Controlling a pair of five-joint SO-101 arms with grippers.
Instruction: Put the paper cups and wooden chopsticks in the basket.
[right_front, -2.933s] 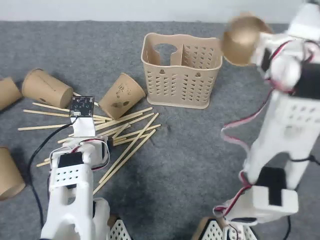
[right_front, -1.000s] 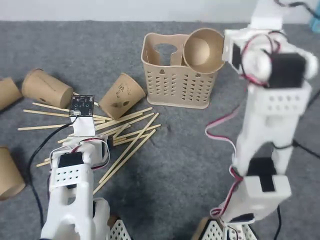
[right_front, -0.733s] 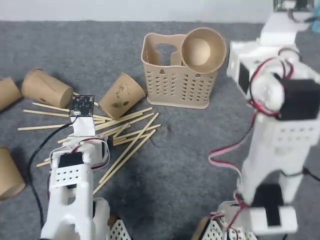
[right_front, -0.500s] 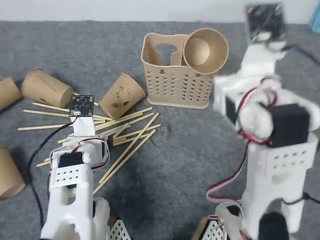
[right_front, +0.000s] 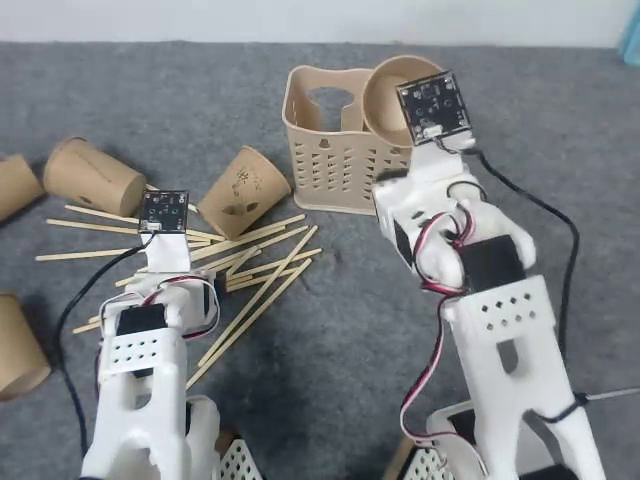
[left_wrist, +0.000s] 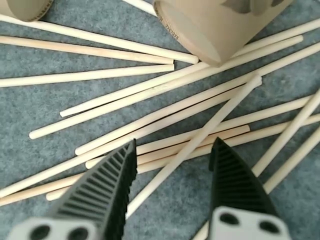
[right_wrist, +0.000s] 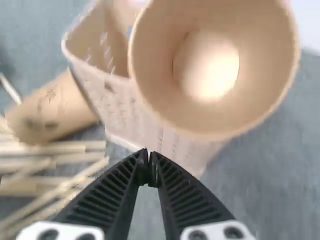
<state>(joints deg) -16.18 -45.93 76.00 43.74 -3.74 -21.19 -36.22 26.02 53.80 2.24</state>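
At the far left, brown paper cups lie on their sides on the grey felt surface. Next, the left hand hangs open directly over the scattered pale wooden chopsticks. They run slantwise across its gap, long axes aimed roughly toward the beige perforated plastic basket, and this arm is plainly the nearer. That basket holds one tilted paper cup in its right compartment. The right hand, closed on nothing, sits just beside it.

No legible text anywhere; only blurred dark print on one paper cup
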